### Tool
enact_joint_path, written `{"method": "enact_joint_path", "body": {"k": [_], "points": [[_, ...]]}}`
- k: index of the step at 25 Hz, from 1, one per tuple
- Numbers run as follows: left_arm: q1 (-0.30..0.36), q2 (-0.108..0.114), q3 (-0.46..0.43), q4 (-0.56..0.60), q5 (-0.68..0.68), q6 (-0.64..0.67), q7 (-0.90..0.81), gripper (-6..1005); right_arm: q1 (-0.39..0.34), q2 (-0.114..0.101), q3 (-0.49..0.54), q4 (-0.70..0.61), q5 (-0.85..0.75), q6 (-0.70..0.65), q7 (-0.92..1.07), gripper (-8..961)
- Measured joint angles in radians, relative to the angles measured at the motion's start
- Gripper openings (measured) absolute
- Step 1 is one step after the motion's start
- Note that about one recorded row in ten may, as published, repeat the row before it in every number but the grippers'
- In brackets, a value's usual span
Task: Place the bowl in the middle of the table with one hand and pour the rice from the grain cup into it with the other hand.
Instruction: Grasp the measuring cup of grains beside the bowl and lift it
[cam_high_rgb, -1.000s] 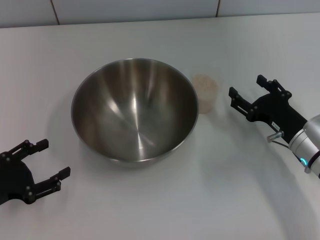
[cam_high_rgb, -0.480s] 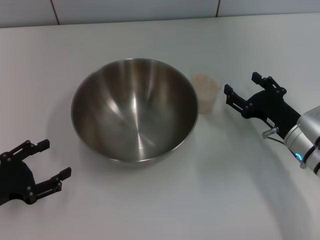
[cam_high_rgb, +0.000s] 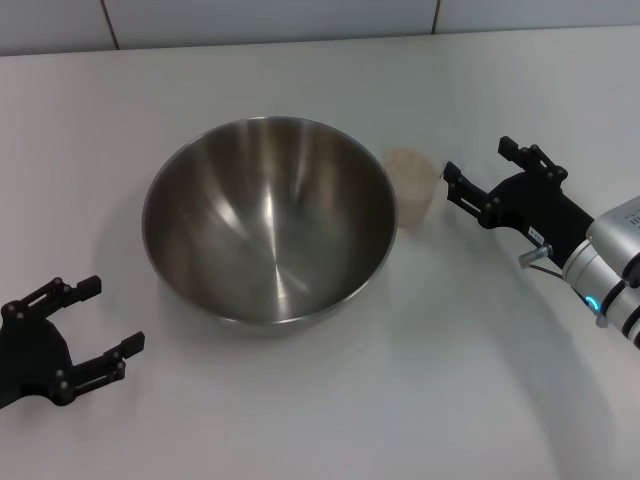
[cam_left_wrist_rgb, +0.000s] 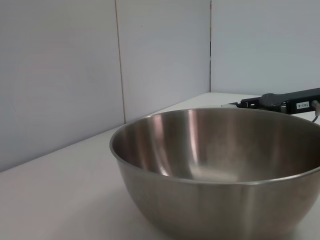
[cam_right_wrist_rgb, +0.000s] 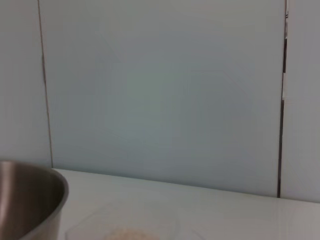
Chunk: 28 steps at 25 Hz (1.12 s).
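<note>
The right gripper (cam_high_rgb: 478, 170), fingers spread, has crept closer to the grain cup (cam_high_rgb: 411, 187) beside the bowl (cam_high_rgb: 268, 218) (mid-table, empty); grasp looks imminent, left gripper (cam_high_rgb: 98, 318) idle, released

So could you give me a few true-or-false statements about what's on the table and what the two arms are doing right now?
1. The bowl is empty. True.
2. The grain cup lies tipped on its side. False: it stands upright beside the bowl, rice inside.
3. The right tool is open, close to the cup but not holding it. True.
4. The left tool grips the bowl's rim. False: it is open, apart from the bowl, near the table's front edge.
</note>
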<state>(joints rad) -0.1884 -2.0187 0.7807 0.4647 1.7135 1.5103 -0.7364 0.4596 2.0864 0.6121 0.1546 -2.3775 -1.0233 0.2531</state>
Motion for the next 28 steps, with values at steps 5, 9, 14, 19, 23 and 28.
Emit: {"method": "enact_joint_path", "body": {"k": [5,9,14,19,23,28], "points": [[0.0,0.0,0.0,0.0,0.0,0.0,0.0,832,0.004,0.0,0.03,0.0,0.0,0.007,0.0,826],[0.0,0.0,0.0,-0.004,0.0,-0.001,-0.001,832,0.007,-0.001,0.032,0.0,0.0,0.007,0.0,826],[0.0,0.0,0.0,-0.006,0.001,-0.001,-0.001,832,0.014,-0.002,0.032,0.0,0.0,0.007,0.0,826],[0.0,0.0,0.0,-0.008,0.001,-0.002,-0.001,832,0.02,-0.002,0.032,0.0,0.0,0.008,0.0,825],[0.0,0.0,0.0,-0.008,0.002,-0.003,-0.001,832,0.024,-0.002,0.032,0.0,0.0,0.011,0.0,825],[0.001,0.0,0.0,-0.008,0.002,-0.005,-0.001,832,0.027,-0.002,0.032,0.0,0.0,0.02,0.0,826]]}}
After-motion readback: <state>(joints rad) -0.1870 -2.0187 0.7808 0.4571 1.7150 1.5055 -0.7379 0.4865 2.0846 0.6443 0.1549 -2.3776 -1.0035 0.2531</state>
